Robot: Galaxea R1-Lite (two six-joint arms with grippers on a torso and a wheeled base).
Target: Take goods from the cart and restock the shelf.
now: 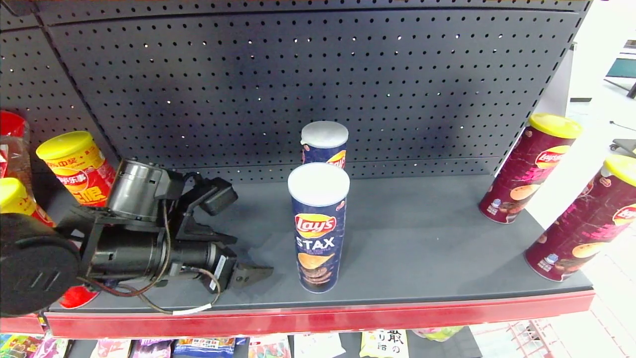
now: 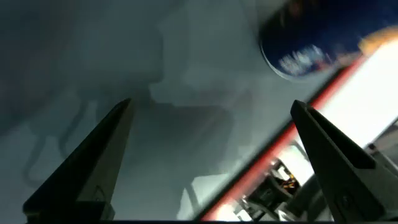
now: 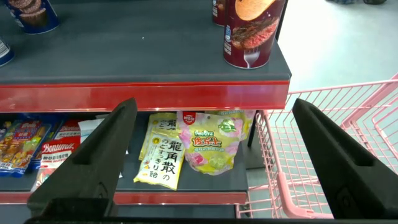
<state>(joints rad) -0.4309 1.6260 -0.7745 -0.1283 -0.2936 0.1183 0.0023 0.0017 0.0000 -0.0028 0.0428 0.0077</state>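
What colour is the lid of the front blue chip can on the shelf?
White; the lid shows best in the head view.

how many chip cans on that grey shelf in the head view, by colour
blue cans: 2
maroon cans: 2
red cans with yellow lids: 2
total: 6
A red-topped thing at the far left edge is cut off, so it is not counted.
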